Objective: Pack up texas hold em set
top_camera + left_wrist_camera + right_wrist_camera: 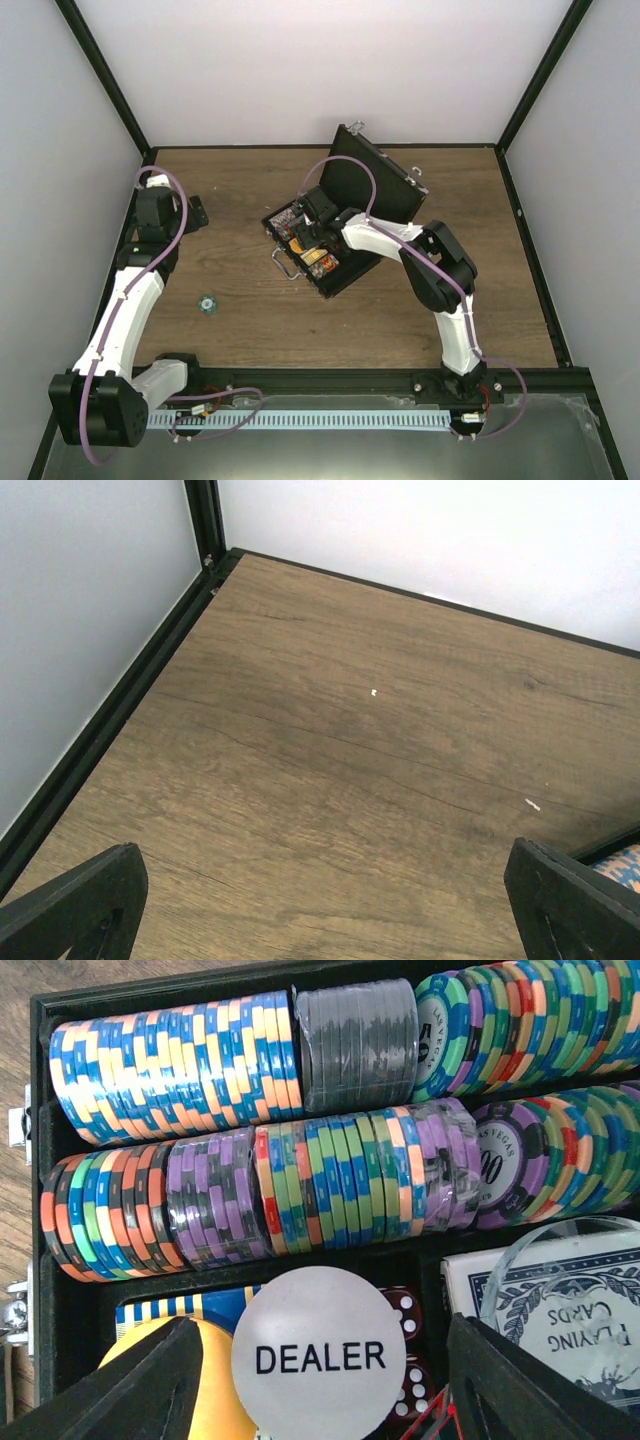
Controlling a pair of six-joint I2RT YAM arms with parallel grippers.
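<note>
Top view, case: the black case (340, 285) lies open near the middle of the worktop (250, 190), turned askew, with its lid (375, 185) standing up toward the far right corner.
Top view, right claw: my right claw (305, 232) is down inside the tray, and its arm (385, 235) covers much of the contents.
Top view, left claw: my left claw (195, 212) hangs over bare wood toward the far left corner, well apart from the case.
Top view, stray: a small round piece (207, 303) lies alone nearer the left and near edges. It is too small for me to say whether it is a chip or a button.
Left wrist, claw: released, fingers (80, 900) wide apart with nothing between them.
Left wrist, cut off: an orange-and-blue scrap (625, 865) shows at the right border, and I cannot tell what it is.
Right wrist, claw: released. The white DEALER disc (318, 1355) sits between the fingers, clear of the right one.
Right wrist, contents: chips (250, 1120) are packed in rows beyond the disc, red dice (405, 1310) are beside it, and the card deck (560, 1295) is to the right.
Right wrist, hidden: the left finger covers most of a yellow disc (215, 1400). A clear curved piece (520, 1250) lies over the deck, and I cannot identify it.
Risk, lid: I judge it could drop onto my right arm if nudged.
Risk, rows: a careless lift could drag chips out of their rows.
Risk, stray: closing up now would leave the loose piece out.
</note>
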